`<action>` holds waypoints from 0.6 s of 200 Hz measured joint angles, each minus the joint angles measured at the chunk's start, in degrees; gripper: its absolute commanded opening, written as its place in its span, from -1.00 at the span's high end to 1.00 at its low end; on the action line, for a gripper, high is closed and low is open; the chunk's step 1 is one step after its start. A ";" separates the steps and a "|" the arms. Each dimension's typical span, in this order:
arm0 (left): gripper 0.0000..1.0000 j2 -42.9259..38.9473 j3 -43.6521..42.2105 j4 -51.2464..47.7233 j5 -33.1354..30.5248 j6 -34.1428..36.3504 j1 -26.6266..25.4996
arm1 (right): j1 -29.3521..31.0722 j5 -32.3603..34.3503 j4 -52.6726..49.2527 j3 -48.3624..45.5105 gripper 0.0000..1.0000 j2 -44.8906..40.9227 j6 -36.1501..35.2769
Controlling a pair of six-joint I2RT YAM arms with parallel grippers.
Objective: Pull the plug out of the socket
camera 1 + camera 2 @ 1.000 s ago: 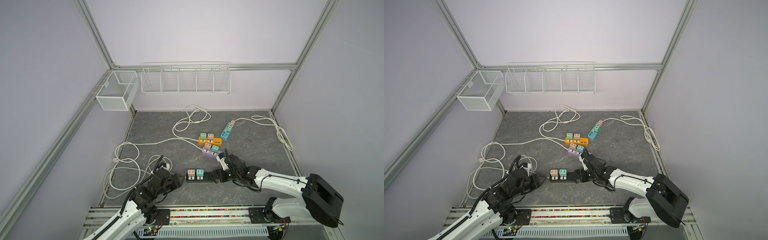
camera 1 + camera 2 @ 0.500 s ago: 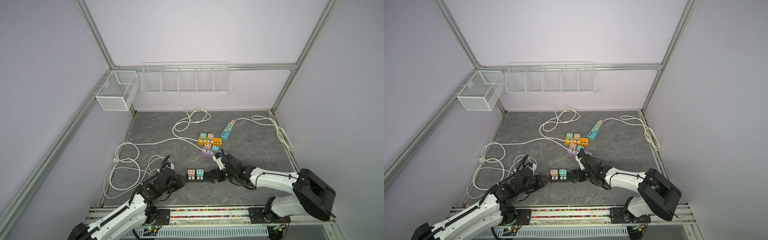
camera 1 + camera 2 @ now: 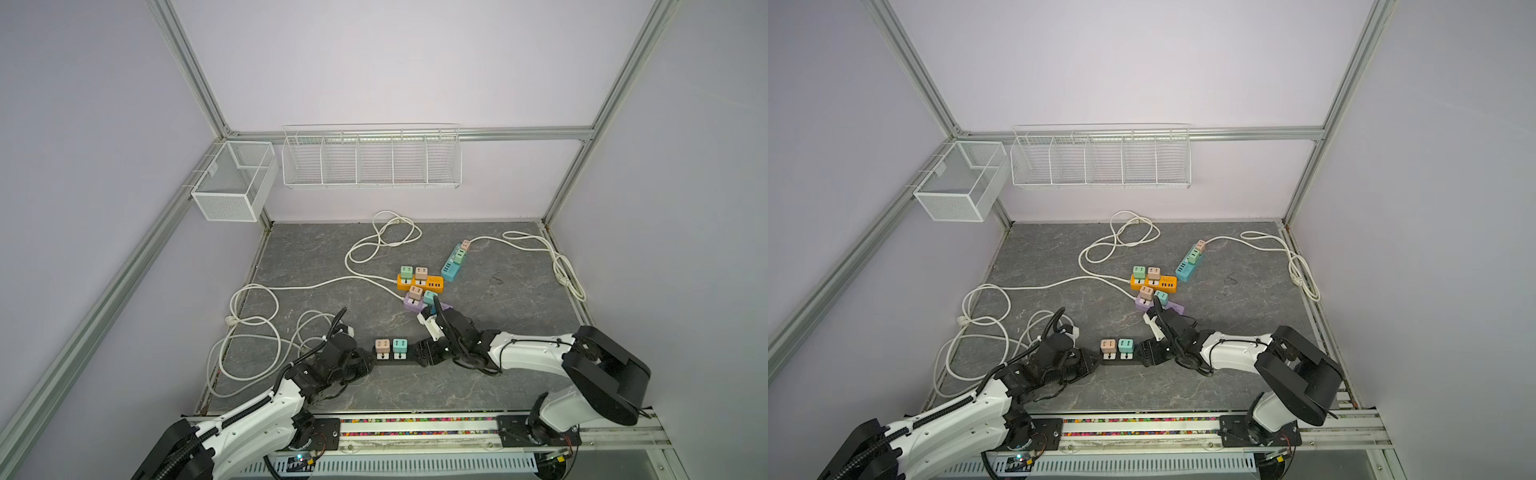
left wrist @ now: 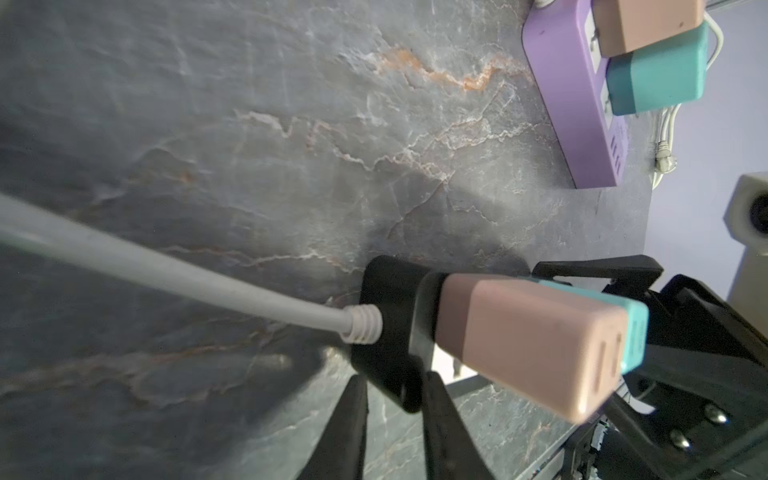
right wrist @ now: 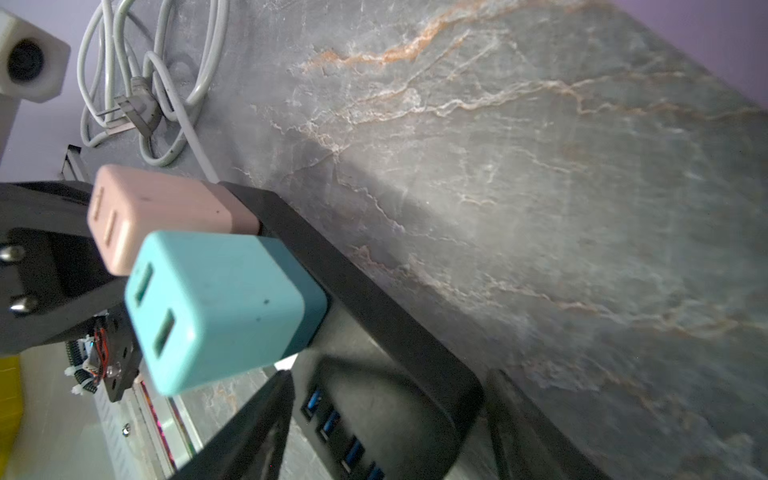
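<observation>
A pink plug [image 3: 382, 345] and a teal plug [image 3: 400, 344] are stuck in the black strip [image 3: 395, 364] near the front of the table [image 3: 478, 266]. The strip's cord end is pinched by the left gripper [image 3: 369, 360]. Its other end is straddled by the open jaws of the right gripper [image 3: 422, 356]. The boxy plugs are likely hard, smooth and light, and are best gripped by their flat sides.

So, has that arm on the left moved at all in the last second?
Yes. The left gripper has slid right, up to the black power strip, which stayed put, and now grips its end.
</observation>
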 measured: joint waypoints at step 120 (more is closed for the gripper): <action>0.63 4.17 -0.72 7.98 -1.97 2.73 4.96 | 8.52 2.43 -1.40 0.85 -0.59 0.00 -1.01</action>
